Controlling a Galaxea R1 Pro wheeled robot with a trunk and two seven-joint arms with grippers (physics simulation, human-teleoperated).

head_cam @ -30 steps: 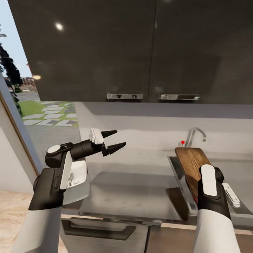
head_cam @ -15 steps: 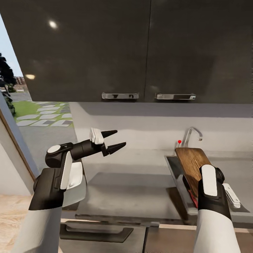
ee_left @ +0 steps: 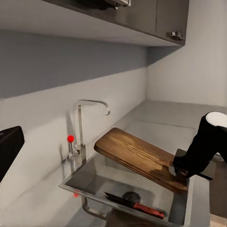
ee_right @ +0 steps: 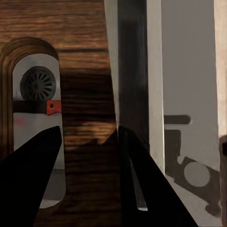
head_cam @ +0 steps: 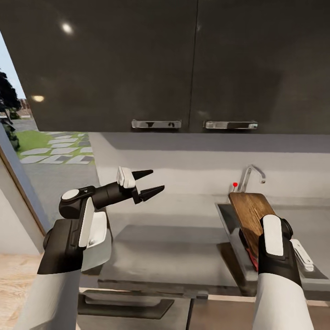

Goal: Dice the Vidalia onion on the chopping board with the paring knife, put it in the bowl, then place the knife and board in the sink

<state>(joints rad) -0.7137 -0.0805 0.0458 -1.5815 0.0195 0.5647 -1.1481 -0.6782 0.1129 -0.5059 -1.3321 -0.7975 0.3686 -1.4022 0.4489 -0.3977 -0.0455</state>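
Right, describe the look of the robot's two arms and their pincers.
Both arms have light grey upper sections, then black casings with white oval panels. The left arm ends in a round black joint with a white cap, a white block, and a left pincer with black pointed fingers. The right arm matches.

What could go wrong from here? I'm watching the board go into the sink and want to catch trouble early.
1. The chopping board, gripped at one end by the right gripper, hangs tilted over the sink; released now, it could drop onto the paring knife lying by the drain.
2. Its far end is near the tap and might knock it if swung.
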